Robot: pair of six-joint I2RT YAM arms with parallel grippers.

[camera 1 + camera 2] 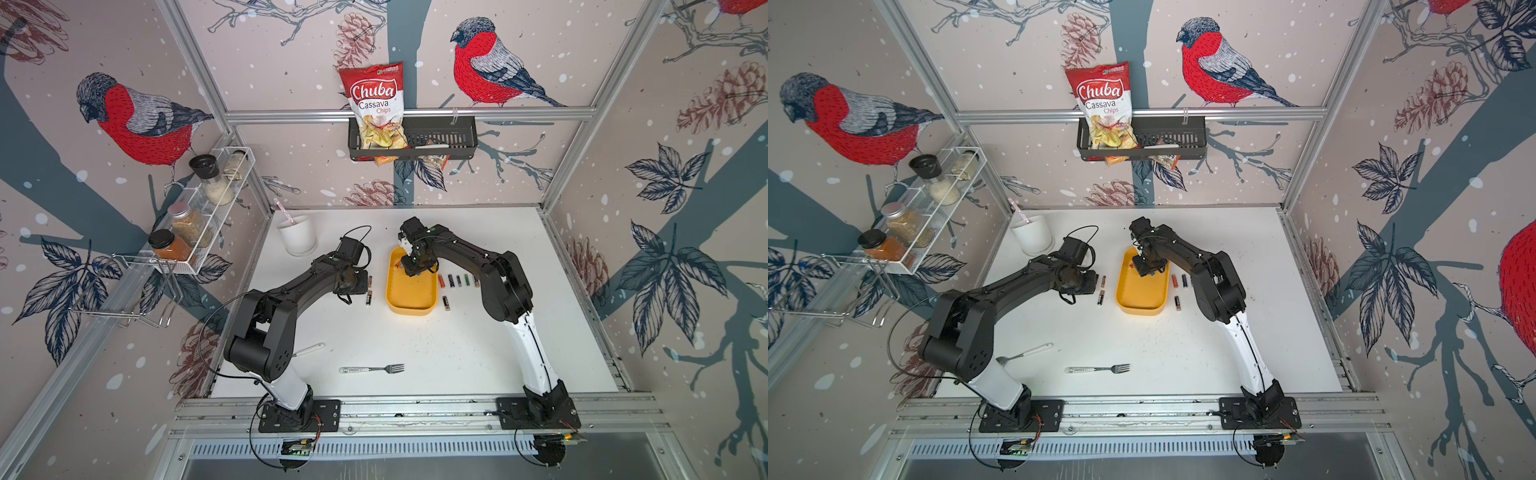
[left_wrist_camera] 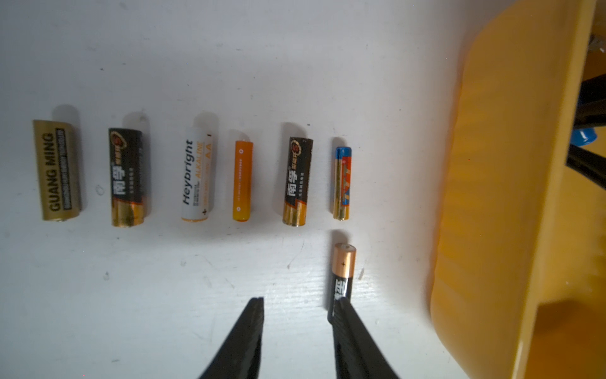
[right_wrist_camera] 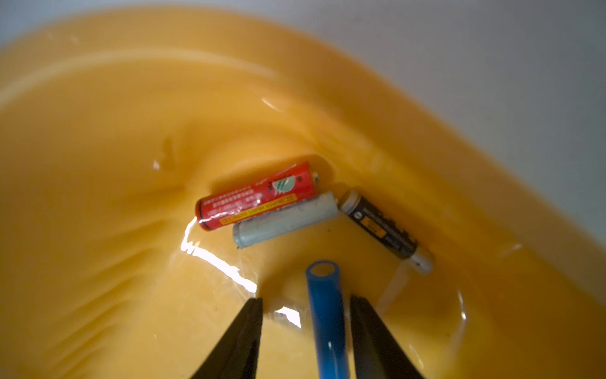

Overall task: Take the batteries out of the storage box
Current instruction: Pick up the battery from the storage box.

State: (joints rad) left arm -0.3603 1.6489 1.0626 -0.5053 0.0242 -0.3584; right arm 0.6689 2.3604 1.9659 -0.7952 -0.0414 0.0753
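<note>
The right end effector (image 3: 306, 298) is set inside the yellow storage box (image 1: 411, 311), jaws parted around one blue battery (image 3: 324, 311) — a gap shows, nothing clamped. The left end effector (image 2: 300, 299) is held released above the bench (image 1: 415, 345). One white pot (image 1: 297, 239) and two forks (image 1: 1100, 369) are counted — then batteries (image 2: 241, 183): four boxed, seven on the left arm's side, six opposite, one partly hidden by the right arm.

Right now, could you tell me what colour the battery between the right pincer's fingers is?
Blue; the battery shows best in the right wrist view.
</note>
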